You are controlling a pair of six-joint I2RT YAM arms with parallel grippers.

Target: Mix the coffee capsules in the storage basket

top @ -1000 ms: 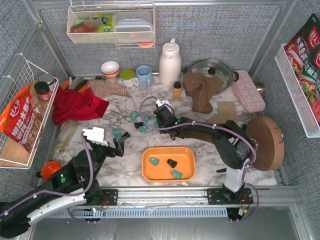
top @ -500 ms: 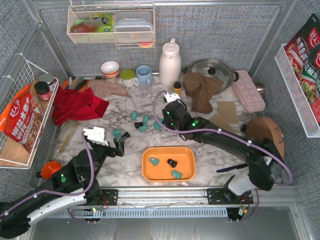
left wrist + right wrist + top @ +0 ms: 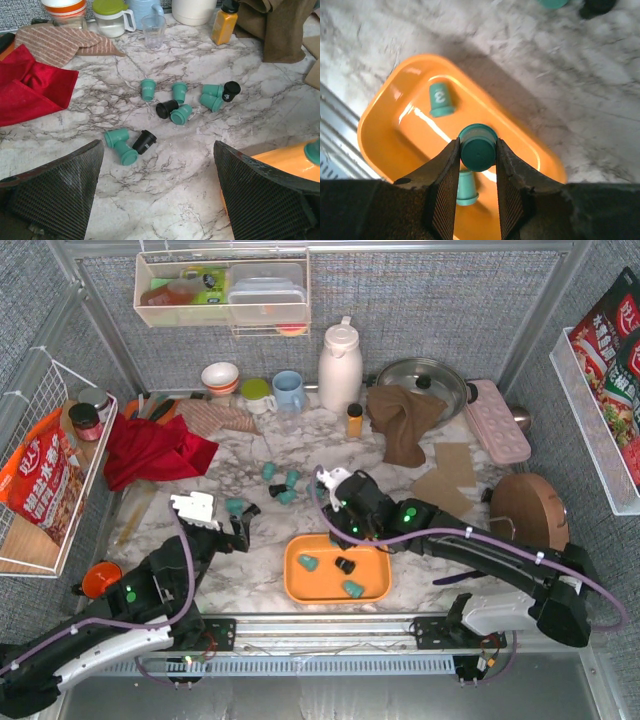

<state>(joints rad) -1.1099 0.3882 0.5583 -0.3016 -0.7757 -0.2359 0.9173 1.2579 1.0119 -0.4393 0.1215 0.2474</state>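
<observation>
Surface: white and grey marble-patterned table top (image 3: 250, 455).
Storage basket: shallow orange plastic tray with rounded corners and a low rim (image 3: 376, 558), at the near middle of the table, between the two arm bases.
Tray contents: three small tapered capsules lying apart on its floor. These are a left teal pod (image 3: 308, 563), a black centre pod (image 3: 344, 565) and a near teal pod (image 3: 352, 588).
Right gripper (image 3: 477, 146): reaches in from the right, over the tray's far side. Its two dark fingers are drawn narrow, clamped on the held teal capsule (image 3: 478, 152).
Held capsule, position: pinched by its sides, round end facing the wrist camera, above the tray's floor. It is held well clear of the floor.
Left gripper (image 3: 158, 144): left of the tray, high over the marble and pointing far. Fingers are spread wide with nothing between them.
Loose capsules, near group: a pair of touching teal pods (image 3: 120, 145) with a black pod on its side (image 3: 144, 141) just to their right, on the marble just beyond the left fingertips.
Loose capsules, far group: seven scattered pods (image 3: 181, 114), five teal and two black, farther back on the marble, outside the tray.
Other stock: upright orange-yellow bottle with a black cap (image 3: 223, 22) at the far side; crumpled red cloth (image 3: 30, 92) at the far left.
</observation>
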